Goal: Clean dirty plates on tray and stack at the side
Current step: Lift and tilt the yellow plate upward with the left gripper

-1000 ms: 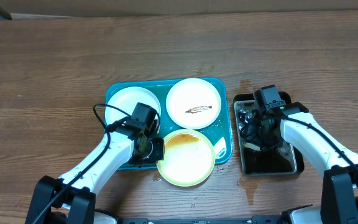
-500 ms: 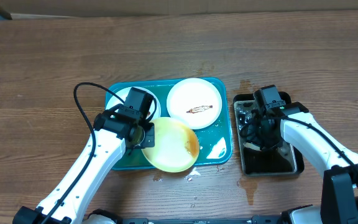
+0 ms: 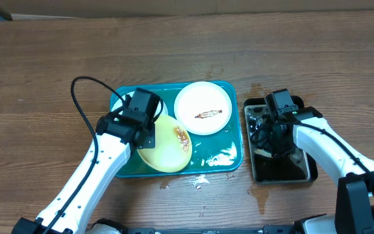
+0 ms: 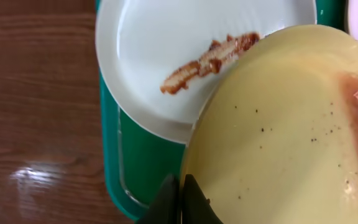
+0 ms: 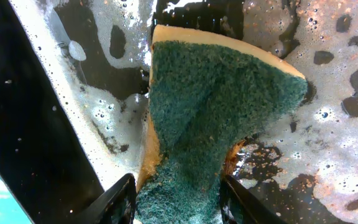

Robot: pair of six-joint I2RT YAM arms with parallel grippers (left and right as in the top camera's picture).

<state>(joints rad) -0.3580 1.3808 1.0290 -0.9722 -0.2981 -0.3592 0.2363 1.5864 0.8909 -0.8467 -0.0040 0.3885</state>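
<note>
Left gripper point(image 4: 180, 199), pinched shut on the rim of the yellow plate point(image 3: 165, 144), holds it tilted over the tray point(image 3: 237, 130), moving it toward the white plate at the tray's left, while the right gripper point(image 5: 178, 202) clamps a sponge point(image 5: 210, 106) in the soapy black tray point(image 3: 300, 172).

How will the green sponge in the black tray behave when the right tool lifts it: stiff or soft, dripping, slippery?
Likely soft: the sponge narrows where the right tool pinches it. Probably heavy with water and dripping, since soapy foam lies all over the black tray. The suds may make it slippery.
</note>
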